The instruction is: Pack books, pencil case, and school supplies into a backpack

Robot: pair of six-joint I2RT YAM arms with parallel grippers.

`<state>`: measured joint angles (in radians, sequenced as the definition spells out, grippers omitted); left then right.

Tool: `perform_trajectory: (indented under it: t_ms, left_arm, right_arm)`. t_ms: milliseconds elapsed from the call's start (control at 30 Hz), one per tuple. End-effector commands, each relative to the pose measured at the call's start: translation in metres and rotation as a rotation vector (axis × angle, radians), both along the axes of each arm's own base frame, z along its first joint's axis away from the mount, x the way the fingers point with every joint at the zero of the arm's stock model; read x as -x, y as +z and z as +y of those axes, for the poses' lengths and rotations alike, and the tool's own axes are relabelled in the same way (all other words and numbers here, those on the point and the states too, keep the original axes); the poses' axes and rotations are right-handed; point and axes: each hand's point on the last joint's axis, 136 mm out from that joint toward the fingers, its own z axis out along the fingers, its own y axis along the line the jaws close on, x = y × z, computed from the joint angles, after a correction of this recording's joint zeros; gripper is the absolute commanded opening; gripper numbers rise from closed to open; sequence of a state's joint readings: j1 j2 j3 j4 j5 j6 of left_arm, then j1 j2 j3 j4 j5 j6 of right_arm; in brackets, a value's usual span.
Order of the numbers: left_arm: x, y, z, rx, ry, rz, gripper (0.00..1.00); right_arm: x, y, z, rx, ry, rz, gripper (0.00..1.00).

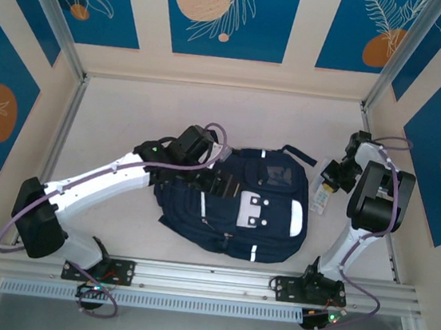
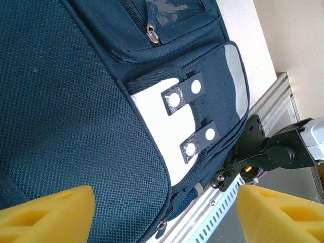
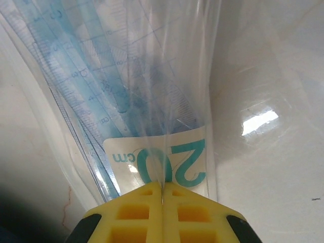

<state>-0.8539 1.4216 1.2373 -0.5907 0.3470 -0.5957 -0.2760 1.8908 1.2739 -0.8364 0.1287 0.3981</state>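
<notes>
School supplies (image 3: 152, 101) pkt is clamped near its middle in my closed R gripper (image 3: 162, 195), presumably for lifting off desk (image 3: 263, 76); L gripper (image 2: 164, 210), wide open & empty, hovers over backpack (image 2: 66, 101).

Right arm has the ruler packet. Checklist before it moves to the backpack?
1. Right gripper jaws shut on school supplies packet: ok.
2. Packet lifted off table: cannot tell.
3. Left gripper holding backpack open: not ok, jaws open, gripping nothing.
4. Backpack main opening unzipped: cannot tell.
5. Packet apart from backpack, on its right side: ok.
</notes>
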Motion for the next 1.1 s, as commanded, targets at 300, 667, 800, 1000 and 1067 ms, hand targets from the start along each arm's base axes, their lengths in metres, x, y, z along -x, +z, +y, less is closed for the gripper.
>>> perform_trajectory:
  t_ms: [300,667,800,1000,1067]
  left_arm:
    - [0.010,0.000,0.021,-0.028,0.023,-0.016,0.74]
    - [0.012,-0.011,0.026,-0.050,0.014,-0.005,0.75]
    - [0.008,-0.010,0.025,-0.051,0.007,-0.012,0.75]
    - [0.006,-0.010,0.025,-0.047,0.013,-0.007,0.75]
    - [0.006,-0.012,0.026,-0.051,0.013,-0.002,0.75]
  right_arm:
    - [-0.049,0.061,-0.020,0.081,-0.070,-0.148,0.82]
    - [-0.044,0.007,0.009,0.090,0.057,0.081,1.00]
    - [-0.021,-0.006,0.016,0.080,0.056,0.139,1.00]
    - [0.004,-0.008,0.006,0.112,0.028,0.164,1.00]
    - [0.005,-0.002,0.000,0.099,-0.001,0.127,0.99]
